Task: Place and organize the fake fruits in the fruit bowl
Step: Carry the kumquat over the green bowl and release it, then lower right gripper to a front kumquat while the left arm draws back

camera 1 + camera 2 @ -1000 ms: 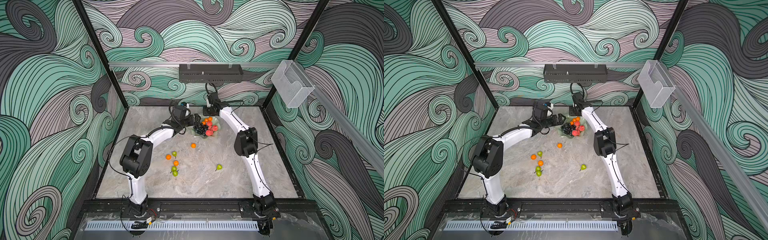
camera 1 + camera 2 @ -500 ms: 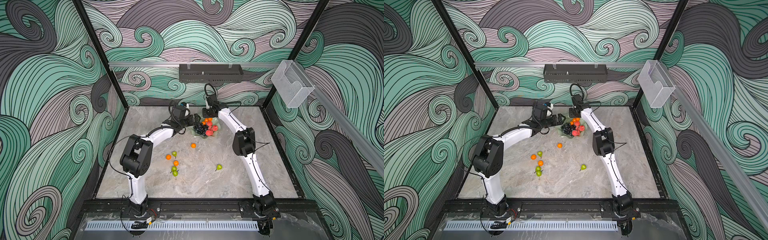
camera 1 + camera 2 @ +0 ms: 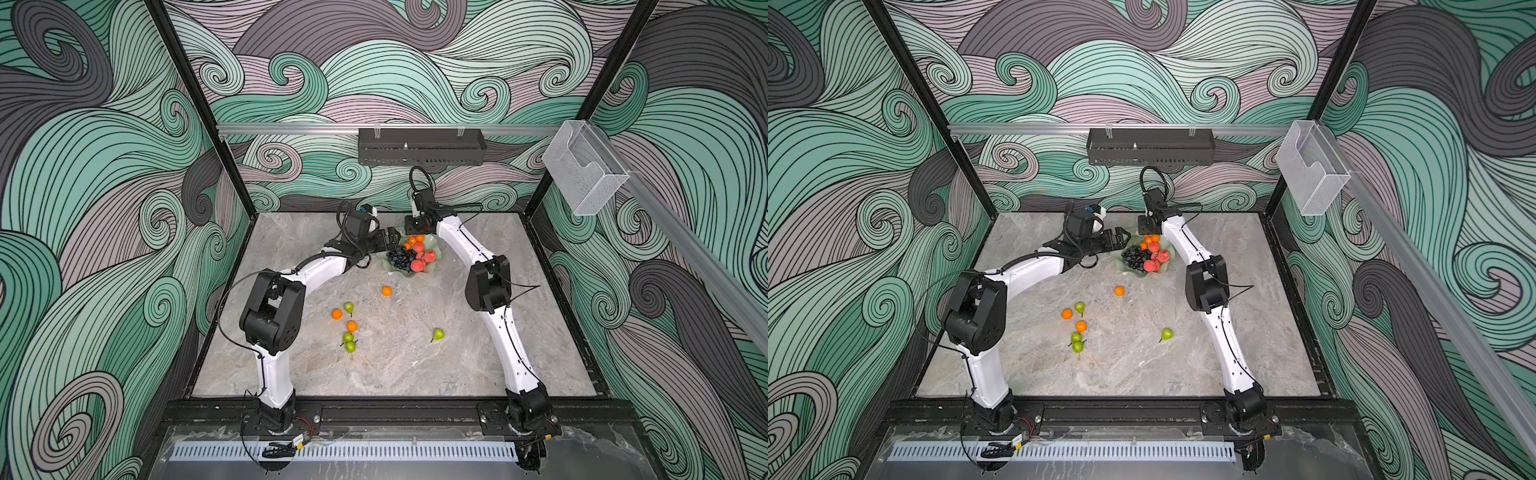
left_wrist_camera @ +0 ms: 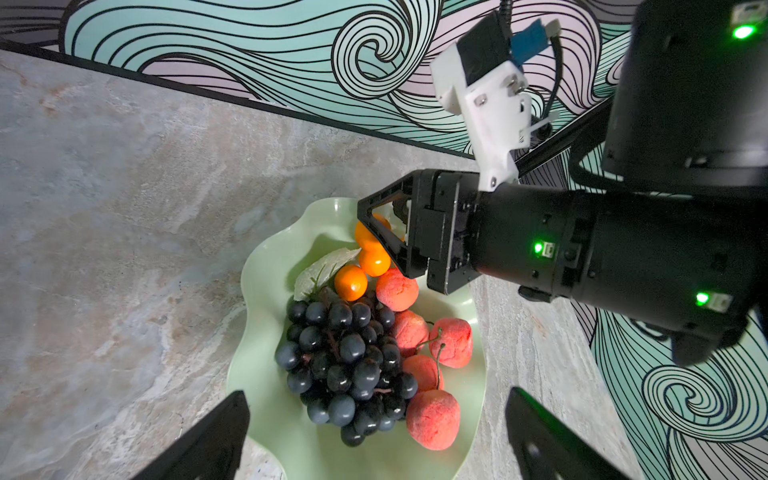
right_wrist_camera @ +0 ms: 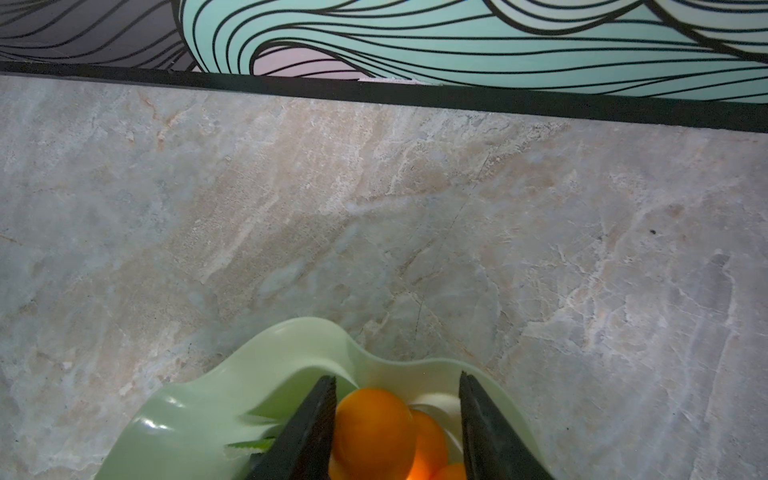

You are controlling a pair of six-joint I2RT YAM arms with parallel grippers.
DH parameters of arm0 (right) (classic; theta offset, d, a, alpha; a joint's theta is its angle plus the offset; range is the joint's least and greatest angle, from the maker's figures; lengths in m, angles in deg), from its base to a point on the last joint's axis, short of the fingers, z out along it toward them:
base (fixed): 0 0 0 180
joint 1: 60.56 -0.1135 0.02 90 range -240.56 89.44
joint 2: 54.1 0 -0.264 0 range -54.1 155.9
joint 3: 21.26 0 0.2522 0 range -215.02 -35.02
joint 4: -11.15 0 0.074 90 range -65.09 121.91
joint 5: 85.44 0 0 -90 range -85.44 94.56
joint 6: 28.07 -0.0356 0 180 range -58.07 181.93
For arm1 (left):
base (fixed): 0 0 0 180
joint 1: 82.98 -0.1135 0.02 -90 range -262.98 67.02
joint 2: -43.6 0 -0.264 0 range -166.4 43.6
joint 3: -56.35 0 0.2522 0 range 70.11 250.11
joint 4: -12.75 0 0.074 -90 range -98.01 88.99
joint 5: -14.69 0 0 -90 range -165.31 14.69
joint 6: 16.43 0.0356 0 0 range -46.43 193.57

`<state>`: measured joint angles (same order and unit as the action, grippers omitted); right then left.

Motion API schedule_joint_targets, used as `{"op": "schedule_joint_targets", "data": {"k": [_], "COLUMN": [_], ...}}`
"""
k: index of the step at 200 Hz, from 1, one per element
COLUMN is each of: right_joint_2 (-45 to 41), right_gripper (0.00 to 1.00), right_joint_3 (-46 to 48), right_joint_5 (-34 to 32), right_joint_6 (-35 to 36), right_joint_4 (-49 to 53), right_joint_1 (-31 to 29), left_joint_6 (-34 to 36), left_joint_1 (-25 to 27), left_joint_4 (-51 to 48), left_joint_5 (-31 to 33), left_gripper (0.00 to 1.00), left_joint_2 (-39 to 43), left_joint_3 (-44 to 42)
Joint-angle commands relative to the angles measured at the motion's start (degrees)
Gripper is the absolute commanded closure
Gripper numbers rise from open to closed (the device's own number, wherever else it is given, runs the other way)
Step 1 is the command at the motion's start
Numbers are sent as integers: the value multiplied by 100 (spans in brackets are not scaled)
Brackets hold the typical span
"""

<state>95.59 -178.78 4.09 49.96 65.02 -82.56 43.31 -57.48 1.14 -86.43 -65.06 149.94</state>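
Risk first: the right gripper [image 5: 395, 376] stands over the far part of the fruit bowl [image 4: 266, 291], fingers parted with a gap beside the orange [image 5: 374, 428] between them, so not clamping it; lifted carelessly, a finger could drag that orange over the bowl's low wavy rim; the left gripper [image 4: 377, 397], fingers spread wide and empty, hangs just beside the bowl, near enough to knock it or the right gripper; inside the bowl: 4 oranges counting that one, 5 peaches [image 4: 432, 419], 1 grape bunch [image 4: 345, 361]; outside it, on the table [image 3: 415, 365] on the robot's side of the bowl, 3 oranges and 4 pears [image 3: 438, 333] wait.
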Motion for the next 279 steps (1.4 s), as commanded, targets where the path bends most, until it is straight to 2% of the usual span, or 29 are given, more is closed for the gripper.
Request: {"op": "schedule_joint_targets", "data": {"k": [1,46,103,158,219,242,279], "right_joint_2": [-490,-1409,-3233,-4310,-4245,-3997,-3420], "right_gripper": [50,50,50,50,51,51,51], "right_joint_3": [-20,907,3794,5586,5868,5695,5191], "right_joint_5": [16,275,282,309,273,241,249], "right_joint_6": [54,-271,-690,-1212,-1382,-1405,-1373], "right_joint_4": [-22,-99,-1125,-1248,-816,-741,-414], "right_joint_1": [16,-48,-502,-1051,-1715,-1858,-1958], "left_joint_6": [-76,-229,-451,-533,-654,-746,-938], "left_joint_1": [-45,-19,97,187,351,351,343], "left_joint_4": [-133,-427,-668,-1031,-815,-524,-461], "left_joint_5": [4,69,470,574,-12,-247,-154], "left_gripper": [1,2,1,2,1,1,2], "left_joint_2": [259,864,2065,3362,4059,4191,4314], "left_joint_3": [93,-317,-1621,-2867,-3858,-4138,-4334]}}
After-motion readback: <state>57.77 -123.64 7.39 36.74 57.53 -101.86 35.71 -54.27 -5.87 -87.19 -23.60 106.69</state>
